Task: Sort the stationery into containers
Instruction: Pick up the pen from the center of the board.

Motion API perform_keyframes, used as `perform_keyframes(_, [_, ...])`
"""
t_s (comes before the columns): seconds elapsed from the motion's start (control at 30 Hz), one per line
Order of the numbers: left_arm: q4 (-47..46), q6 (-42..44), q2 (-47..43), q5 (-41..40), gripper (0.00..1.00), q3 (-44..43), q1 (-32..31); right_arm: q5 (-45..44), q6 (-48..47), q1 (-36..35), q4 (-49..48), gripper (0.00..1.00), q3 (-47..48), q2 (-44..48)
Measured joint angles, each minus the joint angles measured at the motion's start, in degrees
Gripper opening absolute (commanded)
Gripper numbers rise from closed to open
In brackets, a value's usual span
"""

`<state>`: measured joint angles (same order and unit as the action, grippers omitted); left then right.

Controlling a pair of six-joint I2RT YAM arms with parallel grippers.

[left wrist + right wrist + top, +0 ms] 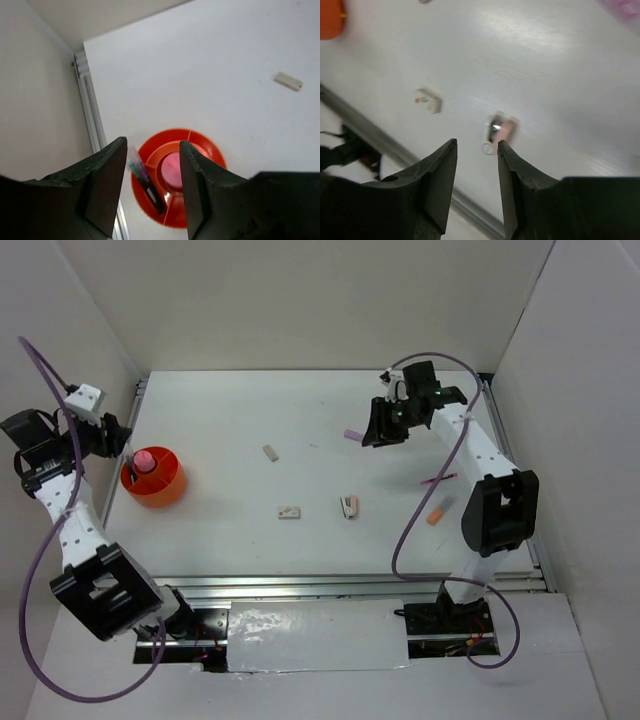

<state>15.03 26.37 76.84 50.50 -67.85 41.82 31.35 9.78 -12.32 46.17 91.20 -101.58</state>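
Note:
The orange-red tub (pixel 160 486) stands at the table's left edge with the pink stubby cylinder (pixel 145 457) in its middle. In the left wrist view the tub (pixel 200 150) also holds the cylinder (pixel 171 170) and a dark pen (pixel 146 183) in a side compartment. My left gripper (pixel 112 436) (pixel 152 146) hangs open and empty above the tub. My right gripper (pixel 384 430) (pixel 476 145) is open and empty at the back right, next to a lilac pen (pixel 352 435). A red pen (pixel 440 478) and an orange bit (pixel 436 513) lie at the right.
A white block (pixel 270 452) (pixel 288 81) lies mid-table. A white block with a red dot (pixel 289 511) (pixel 428 100) and a small pink-and-metal item (pixel 349 506) (pixel 501 129) lie nearer the front. White walls close in the table; a metal rail (pixel 92 115) runs along the left edge.

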Motion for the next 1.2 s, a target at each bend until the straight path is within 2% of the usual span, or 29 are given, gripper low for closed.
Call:
perform_keyframes(0.17, [1.1, 2.0, -8.2, -1.6, 0.63, 0.0, -9.2, -13.0, -9.9, 2.6, 4.3, 0.37, 0.9, 2.7])
perform_keyframes(0.27, [3.7, 4.6, -10.9, -2.2, 0.69, 0.3, -14.1, -19.7, -19.1, 5.1, 7.4, 0.38, 1.5, 1.6])
perform_keyframes(0.47, [10.4, 10.8, -12.2, -2.5, 0.7, 0.5, -21.2, -29.2, -37.4, 11.5, 12.3, 0.39, 1.9, -3.9])
perform_keyframes(0.57, [13.3, 13.0, -12.0, -2.8, 0.7, 0.5, -23.7, -33.4, -44.7, 12.5, 13.0, 0.39, 1.9, -6.8])
perform_keyframes(0.83, [17.8, 16.1, -10.3, -3.3, 0.7, 0.5, -26.3, -42.0, -59.2, 12.1, 11.9, 0.44, 1.4, -12.5])
perform_keyframes(1.2, [18.4, 17.1, -9.8, -2.7, 0.71, 0.8, -26.8, -40.9, -72.7, 13.9, 11.6, 0.46, 1.5, -14.6])
